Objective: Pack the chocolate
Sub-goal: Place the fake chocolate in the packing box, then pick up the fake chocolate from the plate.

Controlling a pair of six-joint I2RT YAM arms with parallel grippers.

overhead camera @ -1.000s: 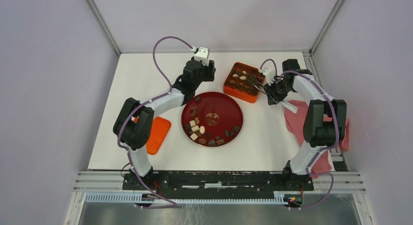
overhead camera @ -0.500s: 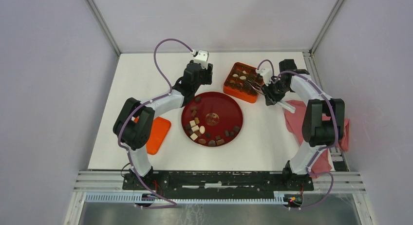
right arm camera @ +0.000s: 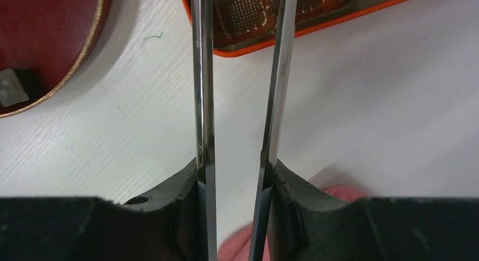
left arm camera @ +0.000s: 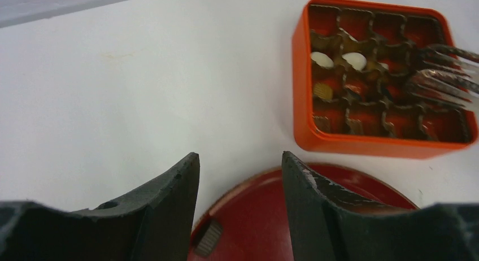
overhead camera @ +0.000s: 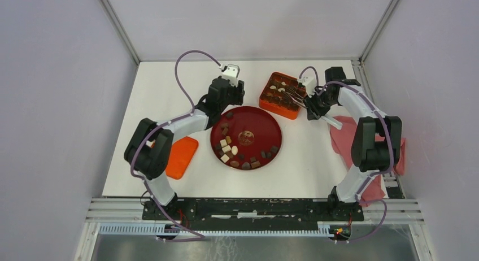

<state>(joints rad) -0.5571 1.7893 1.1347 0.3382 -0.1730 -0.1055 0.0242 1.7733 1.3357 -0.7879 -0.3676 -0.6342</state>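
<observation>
Top view: most chocolate (overhead camera: 234, 153) lies on the plate (overhead camera: 264, 122), and some pieces are in the box (overhead camera: 281, 97).
Left wrist view: the left gripper (left arm camera: 240, 159) stands wide and empty above the plate rim.
Right wrist view: the right gripper (right arm camera: 234, 173) clamps the tongs (right arm camera: 203, 91), which reach to the box.

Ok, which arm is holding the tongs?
The right one. The right fingers clamp the tongs over the box; the left fingers are open and empty.
</observation>
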